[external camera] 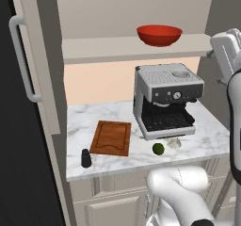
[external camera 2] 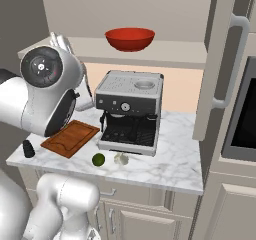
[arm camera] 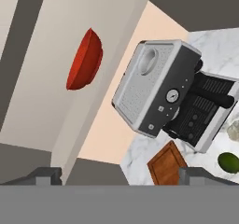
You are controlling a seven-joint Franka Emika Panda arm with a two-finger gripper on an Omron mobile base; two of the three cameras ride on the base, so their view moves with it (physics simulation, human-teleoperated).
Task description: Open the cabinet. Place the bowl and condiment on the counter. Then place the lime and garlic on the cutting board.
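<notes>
The jaws [arm camera: 119, 174] are spread, empty. The bowl [external camera: 159, 35] sits on the open cabinet's [external camera: 40, 55] shelf; condiment [external camera: 86, 158] near the counter's [external camera: 207, 138] front-left corner; lime [external camera: 158, 149] and garlic [external camera: 174, 142] at its front edge, off the cutting board [external camera: 111, 137].

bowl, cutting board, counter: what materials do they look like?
Bowl: glossy red, probably glazed ceramic or plastic; it shows soft highlights. Cutting board: reddish-brown wood, matte, with faint grain and a rim groove. Counter: white marble look with grey veins, smooth finish.
</notes>
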